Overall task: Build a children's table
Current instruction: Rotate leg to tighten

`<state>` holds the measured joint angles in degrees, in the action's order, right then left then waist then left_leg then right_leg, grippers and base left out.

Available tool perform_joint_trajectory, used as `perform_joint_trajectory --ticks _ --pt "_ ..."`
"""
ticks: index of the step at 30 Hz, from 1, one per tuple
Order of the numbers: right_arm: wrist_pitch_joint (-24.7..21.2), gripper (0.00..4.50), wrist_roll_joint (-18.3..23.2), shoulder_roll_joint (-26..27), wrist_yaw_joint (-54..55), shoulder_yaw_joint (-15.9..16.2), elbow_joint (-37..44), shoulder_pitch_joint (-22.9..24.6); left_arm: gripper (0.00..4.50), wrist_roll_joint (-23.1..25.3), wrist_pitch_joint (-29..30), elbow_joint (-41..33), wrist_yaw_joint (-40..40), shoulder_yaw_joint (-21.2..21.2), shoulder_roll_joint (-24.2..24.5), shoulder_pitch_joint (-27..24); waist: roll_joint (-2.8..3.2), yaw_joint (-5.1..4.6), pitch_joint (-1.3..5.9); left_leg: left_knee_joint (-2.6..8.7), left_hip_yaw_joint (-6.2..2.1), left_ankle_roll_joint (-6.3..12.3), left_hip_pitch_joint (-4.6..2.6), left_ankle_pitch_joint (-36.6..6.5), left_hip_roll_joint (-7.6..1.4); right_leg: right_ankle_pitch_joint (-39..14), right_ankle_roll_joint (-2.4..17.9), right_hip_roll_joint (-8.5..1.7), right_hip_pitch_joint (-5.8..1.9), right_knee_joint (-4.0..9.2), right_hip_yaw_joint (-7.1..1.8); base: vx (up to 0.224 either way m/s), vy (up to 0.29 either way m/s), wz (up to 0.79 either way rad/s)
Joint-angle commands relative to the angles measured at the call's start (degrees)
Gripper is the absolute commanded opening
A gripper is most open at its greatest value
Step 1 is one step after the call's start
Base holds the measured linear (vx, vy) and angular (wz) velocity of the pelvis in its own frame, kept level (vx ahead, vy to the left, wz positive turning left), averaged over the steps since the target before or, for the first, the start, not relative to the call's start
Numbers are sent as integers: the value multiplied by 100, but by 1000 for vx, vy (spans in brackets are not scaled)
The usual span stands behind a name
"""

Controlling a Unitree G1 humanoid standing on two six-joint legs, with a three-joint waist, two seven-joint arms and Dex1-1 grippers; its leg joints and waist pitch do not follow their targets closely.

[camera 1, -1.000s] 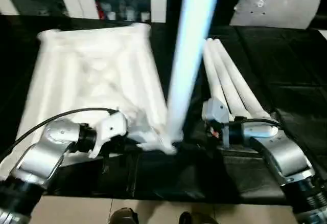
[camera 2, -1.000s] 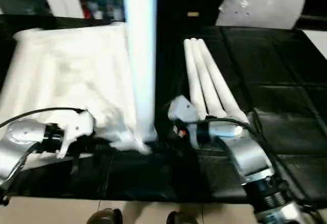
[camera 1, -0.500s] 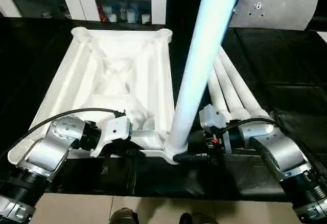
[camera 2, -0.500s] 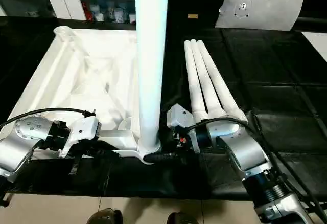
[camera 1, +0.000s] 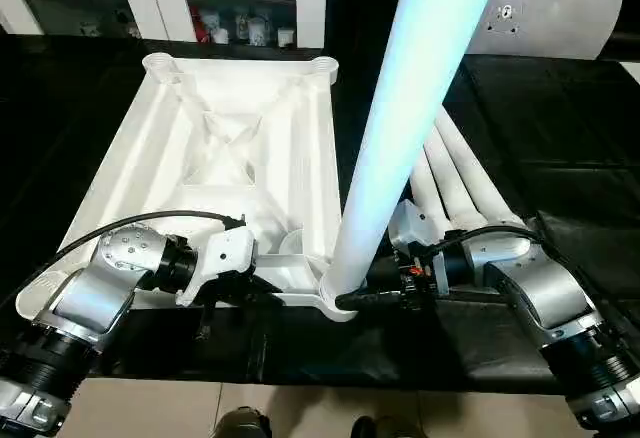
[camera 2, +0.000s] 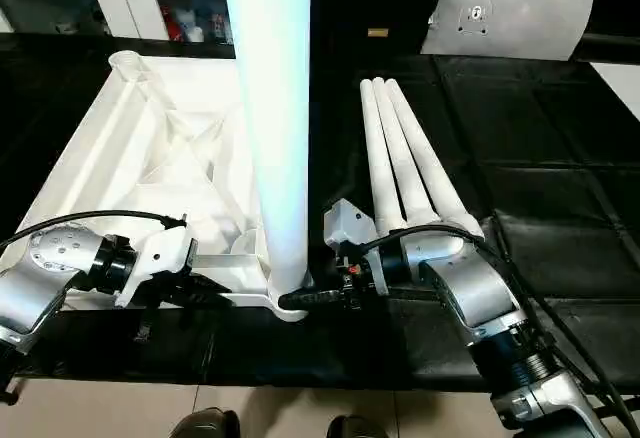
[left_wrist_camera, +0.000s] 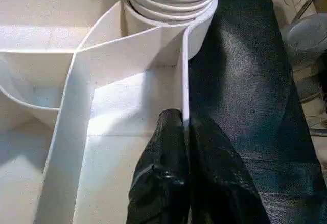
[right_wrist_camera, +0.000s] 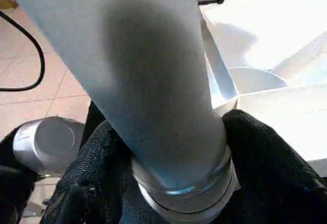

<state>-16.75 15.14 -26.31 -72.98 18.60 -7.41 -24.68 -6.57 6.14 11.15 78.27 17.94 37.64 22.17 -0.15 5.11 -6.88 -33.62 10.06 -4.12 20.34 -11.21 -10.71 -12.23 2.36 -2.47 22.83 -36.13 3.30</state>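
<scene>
A: Right wrist view: the leg was gripped at its base by the right gripper, standing in the table top's near corner socket.

B: Yep, rim was pinched shut-tight by the left gripper. Leg should've been kept upright while twisted.

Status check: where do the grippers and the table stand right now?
Left gripper shut on table top rim. Right gripper fingers around upright leg at the near corner socket. Three spare legs lying to the right. Nothing in the way.

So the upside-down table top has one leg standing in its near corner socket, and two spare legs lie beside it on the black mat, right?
Not quite: three spare legs lie beside the table top, not two, as the right eye view shows. The standing leg in the near corner socket is correct.
</scene>
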Motion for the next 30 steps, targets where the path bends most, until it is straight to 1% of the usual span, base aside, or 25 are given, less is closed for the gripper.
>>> perform_joint_trajectory --ticks 1,3,5,6,7,8,9,10,11,12,13,14,16,18,19,20,21,23,24,25,26,27,28,30 --pt "-39 259 -58 18 -75 192 -18 163 0 7 61 22 58 63 10 -12 83 -25 369 372 -93 274 -26 -720 -281 -589 1373 -557 -301 449 -373 0 0 0" --pt "-128 259 -9 33 -48 175 -55 251 0 -47 89 9 89 41 18 -31 122 -20 356 379 -101 260 -28 -777 -285 -595 1391 -558 -296 454 -370 0 0 0" --pt "-166 259 5 39 -28 165 -126 315 0 -125 158 -22 109 8 5 -54 106 -24 356 378 -96 269 -24 -777 -278 -580 1398 -555 -304 454 -372 0 0 0" --pt "-146 259 -12 50 -12 164 -197 336 0 -141 174 -29 118 0 7 -55 159 -11 342 381 -104 263 -24 -785 -282 -592 1404 -565 -291 454 -372 0 0 0" --pt "-128 259 -32 69 20 157 -283 349 0 -155 193 -32 126 -5 8 -54 133 -22 348 382 -100 269 -23 -801 -286 -573 1418 -564 -298 463 -370 0 0 0" --pt "-91 259 -66 96 62 152 -400 357 0 -166 210 -32 133 -12 11 -50 167 -19 326 388 -110 268 -13 -829 -278 -616 1420 -564 -293 466 -364 0 0 0" --pt "-45 259 -106 132 122 143 -519 369 0 -187 239 -35 136 -29 11 -53 164 -24 315 395 -104 266 -15 -886 -275 -699 1404 -554 -286 487 -362 0 0 0" --pt "-27 259 -119 143 144 139 -552 375 0 -196 252 -37 134 -36 10 -56 169 -28 311 397 -106 256 -18 -923 -278 -768 1399 -566 -286 492 -365 0 0 0" --pt "3 259 -139 159 176 133 -597 385 0 -209 272 -41 130 -47 8 -61 163 -32 298 405 -108 241 -19 -1013 -278 -955 1369 -573 -286 516 -369 0 0 0" --pt "17 259 -143 189 225 111 -616 415 0 -226 301 -54 121 -63 8 -73 182 -31 281 420 -113 213 -30 -1120 -282 -1189 1326 -573 -276 537 -368 0 0 0" --pt "21 259 -143 210 257 95 -624 437 0 -238 321 -63 113 -72 8 -81 176 -34 274 433 -117 187 -40 -1210 -286 -1379 1276 -573 -273 556 -370 0 0 0" --pt "1 259 -109 257 324 56 -584 492 0 -296 418 -100 68 -116 -5 -115 176 -34 270 440 -116 173 -50 -1244 -287 -1461 1245 -571 -264 565 -376 0 0 0" --pt "-2 259 -97 272 351 42 -564 513 0 -318 461 -118 42 -134 -13 -129 169 -41 257 453 -120 165 -48 -1280 -289 -1536 1225 -576 -260 573 -379 0 0 0" --pt "-19 259 -63 350 481 -18 -574 542 0 -384 561 -153 -24 -193 -54 -162 176 -52 262 460 -126 168 -54 -1296 -297 -1576 1211 -576 -252 578 -383 0 0 0" --pt "-20 259 -55 390 549 -48 -596 548 0 -403 608 -167 -55 -216 -69 -175 160 -61 250 467 -125 170 -58 -1330 -298 -1623 1201 -569 -237 579 -386 0 0 0" --pt "-24 259 -59 454 676 -92 -635 557 0 -427 667 -194 -101 -249 -89 -197 147 -76 241 477 -126 173 -50 -1363 -293 -1719 1181 -576 -238 597 -385 0 0 0" --pt "-24 259 -59 454 676 -92 -635 557 0 -427 667 -194 -101 -249 -89 -197 150 -81 237 479 -130 167 -53 -1377 -293 -1780 1167 -584 -236 603 -390 0 0 0" --pt "-145 259 -60 637 1041 -221 -686 623 0 -519 924 -312 -412 -444 -212 -252 129 -121 213 494 -138 166 -46 -1463 -289 -2120 1082 -588 -221 635 -391 0 0 0" --pt "-168 259 -62 660 1094 -236 -688 633 0 -535 968 -331 -461 -475 -233 -258 129 -131 209 493 -134 156 -53 -1474 -291 -2177 1067 -592 -212 639 -396 0 0 0" --pt "-191 259 -65 683 1148 -251 -691 644 0 -550 1012 -350 -510 -506 -253 -265 138 -157 207 501 -146 137 -33 -1453 -288 -2240 1038 -601 -222 643 -392 0 0 0" --pt "-273 259 -108 791 1400 -297 -692 714 0 -655 1234 -508 -794 -669 -367 -353 103 -190 194 513 -152 137 -23 -1479 -283 -2315 991 -590 -219 656 -387 0 0 0" --pt "-287 259 -134 834 1497 -310 -691 746 0 -701 1319 -585 -915 -737 -414 -401 114 -198 205 510 -156 118 -23 -1442 -292 -2255 1005 -599 -227 632 -391 0 0 0" --pt "-301 259 -151 867 1572 -319 -697 761 0 -737 1379 -646 -1000 -785 -450 -439 115 -227 184 522 -161 149 -7 -1450 -277 -2357 967 -594 -217 658 -380 0 0 0" --pt "-354 259 -194 980 1816 -355 -725 799 0 -841 1560 -864 -1249 -917 -558 -572 90 -267 182 521 -155 191 -5 -1410 -254 -2510 876 -585 -212 688 -383 0 0 0"
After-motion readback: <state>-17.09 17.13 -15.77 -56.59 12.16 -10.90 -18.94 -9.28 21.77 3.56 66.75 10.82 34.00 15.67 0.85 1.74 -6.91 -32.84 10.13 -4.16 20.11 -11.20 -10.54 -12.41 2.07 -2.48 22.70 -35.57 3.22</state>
